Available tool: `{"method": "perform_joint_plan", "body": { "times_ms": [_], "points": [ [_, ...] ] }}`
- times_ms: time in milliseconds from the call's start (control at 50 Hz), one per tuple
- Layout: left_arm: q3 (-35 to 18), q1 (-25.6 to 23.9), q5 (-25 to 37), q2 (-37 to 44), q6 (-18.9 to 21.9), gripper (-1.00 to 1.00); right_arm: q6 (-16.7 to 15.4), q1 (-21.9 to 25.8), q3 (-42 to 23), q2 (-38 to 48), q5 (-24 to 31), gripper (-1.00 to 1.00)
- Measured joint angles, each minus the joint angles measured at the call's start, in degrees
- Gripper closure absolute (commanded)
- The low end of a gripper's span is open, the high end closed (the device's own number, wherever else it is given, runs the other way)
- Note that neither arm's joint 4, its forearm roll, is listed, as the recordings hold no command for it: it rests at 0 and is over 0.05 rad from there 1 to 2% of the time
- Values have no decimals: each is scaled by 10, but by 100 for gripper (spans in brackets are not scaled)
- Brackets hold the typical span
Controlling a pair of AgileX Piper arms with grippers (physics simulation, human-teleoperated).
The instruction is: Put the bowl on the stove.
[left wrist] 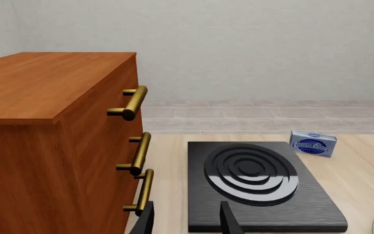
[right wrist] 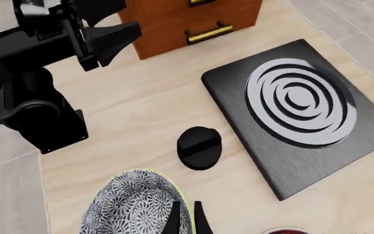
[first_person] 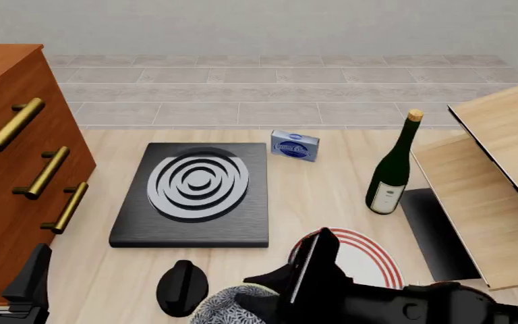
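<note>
The right gripper has its jaws nearly closed over the rim of the bowl, seemingly pinching it, at the near edge of the tabletop. The stove lies ahead and to the left of the bowl, past the small black knob between them, so the carry likely runs forward-left over that knob. The left gripper hangs empty with jaws apart beside the wooden cabinet, just short of the stove's near edge.
</note>
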Motion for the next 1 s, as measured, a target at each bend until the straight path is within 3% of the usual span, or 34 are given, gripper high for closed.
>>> {"method": "perform_joint_plan", "body": {
  "times_ms": [440,1000],
  "points": [
    [0,0,0,0,0,-100,28,-46,-68,-60,71,100],
    [0,0,0,0,0,-100,80,-121,-191,37,75,100]
  ]
}}
